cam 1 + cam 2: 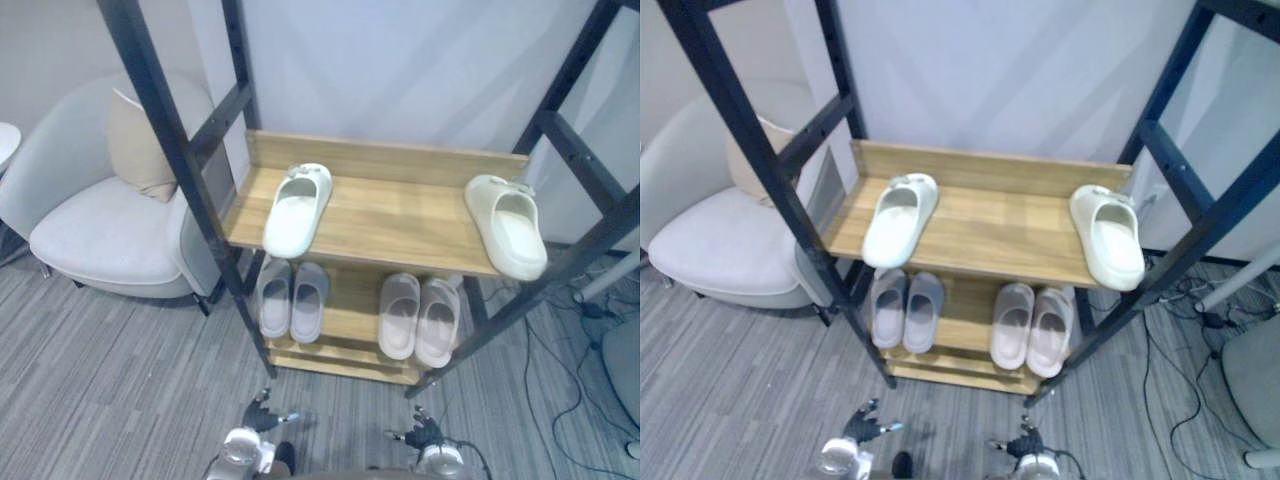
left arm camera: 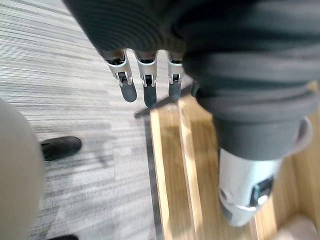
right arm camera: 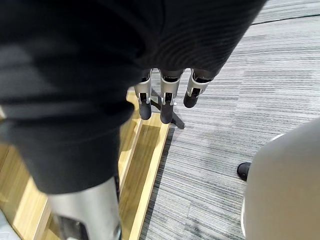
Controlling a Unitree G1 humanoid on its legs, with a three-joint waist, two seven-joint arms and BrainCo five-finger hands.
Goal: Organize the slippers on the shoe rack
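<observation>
A wooden shoe rack (image 1: 390, 215) with black metal posts stands against the wall. On its upper shelf lie two cream slippers far apart: one (image 1: 297, 208) at the left, one (image 1: 506, 224) at the right edge. The lower shelf holds a grey pair (image 1: 291, 298) on the left and a pinkish pair (image 1: 419, 316) on the right. My left hand (image 1: 262, 412) and right hand (image 1: 424, 430) hang low in front of the rack, above the carpet, fingers (image 2: 145, 85) relaxed and holding nothing. The right hand's fingers (image 3: 167, 95) point toward the rack's bottom edge.
A light grey armchair (image 1: 100, 225) with a beige cushion (image 1: 140, 150) stands left of the rack. Cables (image 1: 560, 380) lie on the carpet at the right, near a grey seat edge (image 1: 622, 370). Grey striped carpet (image 1: 120, 390) spreads in front.
</observation>
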